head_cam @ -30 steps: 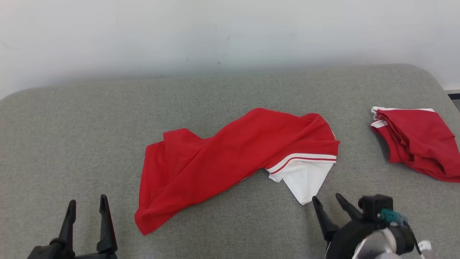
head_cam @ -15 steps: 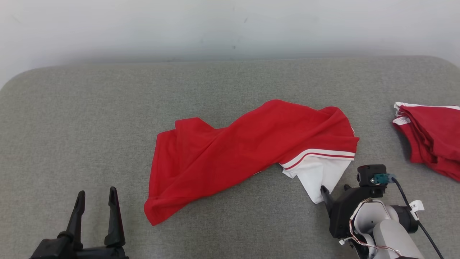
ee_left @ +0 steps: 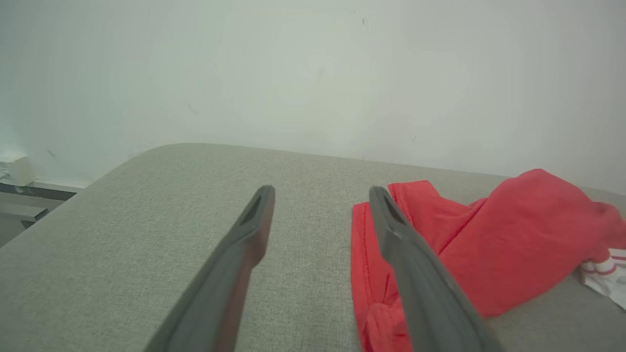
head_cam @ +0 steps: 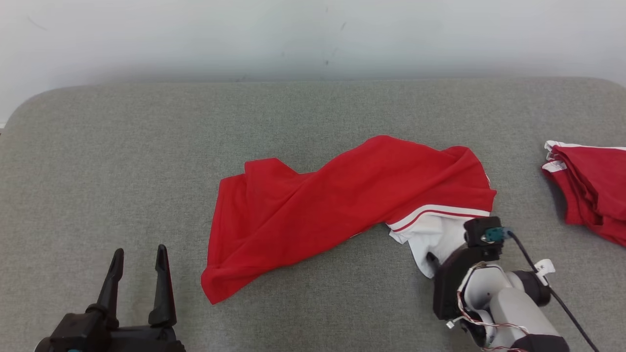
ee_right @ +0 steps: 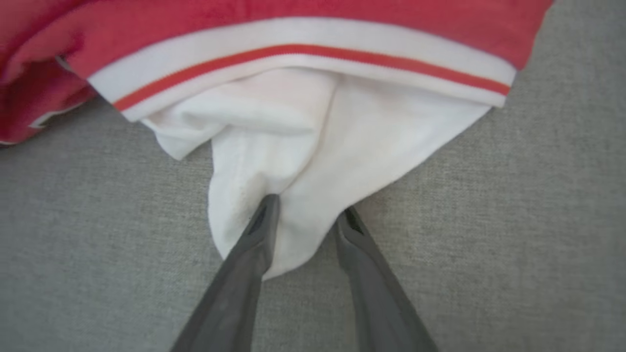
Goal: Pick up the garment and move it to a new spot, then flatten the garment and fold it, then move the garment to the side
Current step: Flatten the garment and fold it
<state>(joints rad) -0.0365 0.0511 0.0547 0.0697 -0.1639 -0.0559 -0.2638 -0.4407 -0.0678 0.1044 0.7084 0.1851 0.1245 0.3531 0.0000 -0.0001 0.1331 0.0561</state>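
My right gripper (ee_right: pixel 307 205), jaws apart, straddles the white corner (ee_right: pixel 342 142) at the near right end of the garment (head_cam: pixel 342 195), whose red length runs away to my left.

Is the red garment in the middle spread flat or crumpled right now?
Crumpled: the red garment lies twisted on the grey cushion, ridged with folds, its white part bunched below the striped band.

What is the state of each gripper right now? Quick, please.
Left gripper: open, holding nothing.
Right gripper: open, fingers astride the garment's white corner, not yet clamped.
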